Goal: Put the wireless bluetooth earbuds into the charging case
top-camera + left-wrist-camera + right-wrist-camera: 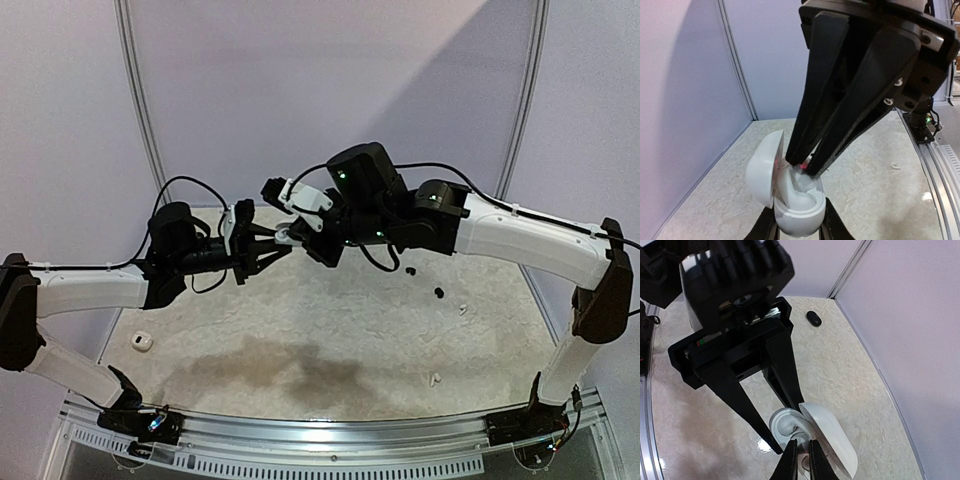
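The move ahead turns on how the bud lines up with its well, and both are held off the counter (875,192), between the two arms. The left hand (801,228) is clenched on the lower shell of the charging case (797,214), a finger on each side. The case mouth faces up and the lid (764,170) is hinged back to one side, clear of the opening. The right hand (807,168) comes in from above, its fingers nearly together and pinching what looks like a white earbud (804,179) at the very tips. In the left wrist view those tips sit right at the mouth of the case, touching or all but touching the inner tray. The well therefore lies straight ahead of the right hand, along the line of its fingers. How the bud's long axis sits against the well is hidden by the fingers, so I cannot tell. My judgement is that the right hand should push on along its own line and let go once the bud seats, while the left holds the case steady. A black earbud (813,318) lies well apart on the counter.
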`<state>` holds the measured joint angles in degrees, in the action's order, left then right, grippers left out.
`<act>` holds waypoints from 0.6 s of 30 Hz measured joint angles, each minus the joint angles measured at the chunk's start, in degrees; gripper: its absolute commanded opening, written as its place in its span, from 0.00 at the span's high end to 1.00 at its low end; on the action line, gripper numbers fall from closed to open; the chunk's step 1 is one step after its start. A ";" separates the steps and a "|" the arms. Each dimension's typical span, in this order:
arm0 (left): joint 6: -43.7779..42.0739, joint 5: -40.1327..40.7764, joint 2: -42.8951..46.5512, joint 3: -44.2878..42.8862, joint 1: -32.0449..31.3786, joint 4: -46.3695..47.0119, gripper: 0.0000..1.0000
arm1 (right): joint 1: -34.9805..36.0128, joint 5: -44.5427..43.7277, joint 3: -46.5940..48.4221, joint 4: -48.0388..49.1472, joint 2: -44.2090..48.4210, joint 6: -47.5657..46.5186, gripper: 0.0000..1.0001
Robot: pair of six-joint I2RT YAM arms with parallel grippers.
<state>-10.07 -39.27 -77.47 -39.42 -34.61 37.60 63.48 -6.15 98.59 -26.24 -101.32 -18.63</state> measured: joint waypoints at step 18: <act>1.64 0.09 -0.02 0.00 0.02 -1.70 1.00 | 1.33 -2.62 -2.03 0.55 0.00 -3.37 0.93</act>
<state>-8.43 -39.18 -77.49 -39.42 -34.59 35.90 64.82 -8.78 96.55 -25.69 -101.32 -22.00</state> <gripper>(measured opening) 0.239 0.066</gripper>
